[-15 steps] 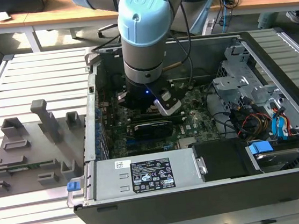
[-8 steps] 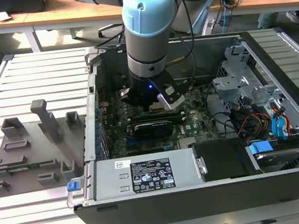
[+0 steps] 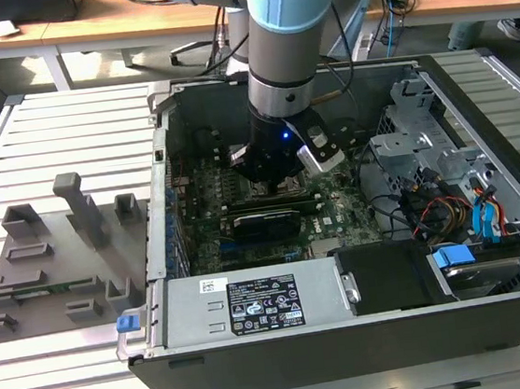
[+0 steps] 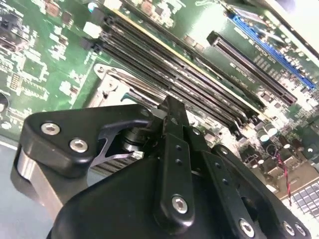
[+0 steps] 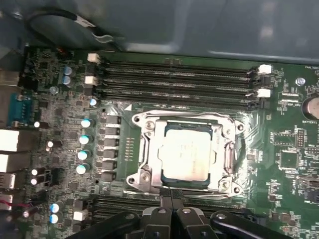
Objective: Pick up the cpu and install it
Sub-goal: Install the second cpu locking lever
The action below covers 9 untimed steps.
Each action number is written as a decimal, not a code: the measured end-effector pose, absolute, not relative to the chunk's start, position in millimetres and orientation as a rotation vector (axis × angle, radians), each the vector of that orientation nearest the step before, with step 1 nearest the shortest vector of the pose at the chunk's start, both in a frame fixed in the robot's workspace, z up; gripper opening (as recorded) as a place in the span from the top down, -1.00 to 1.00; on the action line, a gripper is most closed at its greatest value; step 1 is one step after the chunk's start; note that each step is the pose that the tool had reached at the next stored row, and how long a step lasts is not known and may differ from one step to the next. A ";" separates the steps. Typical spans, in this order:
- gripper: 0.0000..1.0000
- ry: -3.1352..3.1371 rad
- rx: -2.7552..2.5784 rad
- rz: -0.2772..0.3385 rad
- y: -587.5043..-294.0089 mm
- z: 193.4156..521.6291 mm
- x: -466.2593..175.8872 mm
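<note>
I see the cpu (image 5: 187,152) seated in its socket frame (image 5: 144,149) with my gripper (image 5: 172,209) closed and empty at its six o'clock edge, so I'd check it lies flat before lifting clear.

In the exterior view the arm (image 3: 284,32) runs off the upper edge, and its wrist covers the middle of the motherboard (image 3: 244,215), so the socket lies hidden beneath it. The computer case (image 3: 351,334) is cut by the right edge. In the second wrist view the gripper (image 4: 172,117) (its black body blocking much of the board) hides most of the socket frame (image 4: 107,87), and what its fingertips touch cannot be told. In the first wrist view the gripper's linkage is cropped by the lower edge, and the cpu (image 5: 188,152) has a washed-out top plate, its markings unreadable.
</note>
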State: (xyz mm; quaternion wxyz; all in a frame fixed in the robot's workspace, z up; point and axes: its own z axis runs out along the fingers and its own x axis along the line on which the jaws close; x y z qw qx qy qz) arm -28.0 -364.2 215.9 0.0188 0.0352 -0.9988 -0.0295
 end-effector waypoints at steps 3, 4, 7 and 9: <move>0.79 -3.100 0.108 -0.056 -359.9 219.4 -25.8; 0.79 -3.100 0.108 -0.054 -358.6 221.6 -25.6; 0.79 -3.100 0.108 -0.043 -353.2 228.6 -24.8; 0.79 -3.100 0.108 -0.040 -347.1 234.9 -23.7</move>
